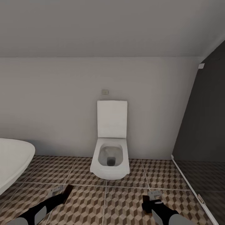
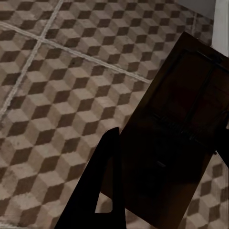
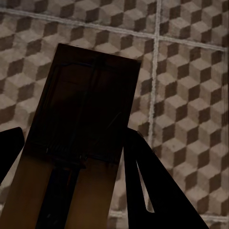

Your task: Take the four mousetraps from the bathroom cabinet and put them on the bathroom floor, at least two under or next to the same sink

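Each of my grippers is shut on a mousetrap above the bathroom floor (image 1: 125,203) with its cube-pattern tiles. In the head view the left gripper (image 1: 59,194) sits low on the left with a brown mousetrap (image 1: 67,191) sticking out of it. Low on the right, the right gripper (image 1: 150,201) holds a dark mousetrap (image 1: 146,205). The left wrist view shows a dark wooden mousetrap (image 2: 176,129) between the fingers (image 2: 102,186). The right wrist view shows another mousetrap (image 3: 81,109) clamped between its fingers (image 3: 148,186). The cabinet is out of view.
A white toilet (image 1: 110,156) stands against the back wall straight ahead. The rim of a white bathroom sink juts in at the left. A dark glass partition (image 1: 200,150) with a low sill closes off the right side.
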### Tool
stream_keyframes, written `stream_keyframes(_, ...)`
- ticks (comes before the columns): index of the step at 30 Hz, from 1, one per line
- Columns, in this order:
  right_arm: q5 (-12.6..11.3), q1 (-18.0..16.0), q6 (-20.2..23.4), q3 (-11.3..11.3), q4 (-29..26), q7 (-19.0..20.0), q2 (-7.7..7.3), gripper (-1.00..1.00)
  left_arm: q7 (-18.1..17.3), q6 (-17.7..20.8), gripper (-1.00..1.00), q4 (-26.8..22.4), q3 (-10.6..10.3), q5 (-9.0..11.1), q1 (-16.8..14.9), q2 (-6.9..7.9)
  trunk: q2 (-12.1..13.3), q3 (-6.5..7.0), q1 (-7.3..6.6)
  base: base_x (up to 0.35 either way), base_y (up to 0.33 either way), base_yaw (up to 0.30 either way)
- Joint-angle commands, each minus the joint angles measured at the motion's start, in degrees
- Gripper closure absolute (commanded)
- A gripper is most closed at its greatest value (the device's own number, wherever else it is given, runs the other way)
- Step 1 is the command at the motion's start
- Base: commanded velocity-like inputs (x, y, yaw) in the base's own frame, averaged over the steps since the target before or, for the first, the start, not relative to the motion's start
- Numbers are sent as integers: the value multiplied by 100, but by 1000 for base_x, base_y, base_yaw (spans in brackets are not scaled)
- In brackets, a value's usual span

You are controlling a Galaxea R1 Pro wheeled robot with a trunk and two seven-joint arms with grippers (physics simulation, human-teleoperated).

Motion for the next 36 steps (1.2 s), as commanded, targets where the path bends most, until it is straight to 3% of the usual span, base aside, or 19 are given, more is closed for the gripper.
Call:
stream_keyframes(1, 46, -1, 45, -66, -44, -13, 6, 100, -7, 3, 100, -27, -48, 44, -4, 3, -2, -6, -1, 0, 0, 0)
stream_keyframes(11, -17, -7, 78, -120, -367, -65, 20, 100, 217, 254, 100, -349, -50, 7, -6, -7, -2, -6, -1, 0, 0, 0)
stream_keyframes(19, -161, -10, 71, -119, -627, -212, 25, 100, 474, 346, 100, -607, -49, -224, -4, -24, -2, -6, -1, 0, 0, 0)
stream_keyframes(20, -178, -10, 72, -118, -1460, -225, 27, 100, 740, 355, 100, -1593, -47, -410, -4, -30, -2, -6, -1, 0, 0, 0)
stream_keyframes(24, -186, -10, 75, -117, -1467, -252, 28, 100, 793, 370, 100, -1631, -43, -549, -4, -34, -2, -6, -1, 0, 0, 0)
stream_keyframes(30, -189, -10, 77, -116, -1470, -264, 30, 100, 868, 393, 100, -1645, -37, -602, -4, -39, -2, -6, -1, 0, 0, 0)
stream_keyframes(36, -189, -10, 78, -116, -1470, -267, 31, 100, 1302, 399, 100, -1642, -40, -614, -4, -41, -2, -6, -1, 60, 0, 0)
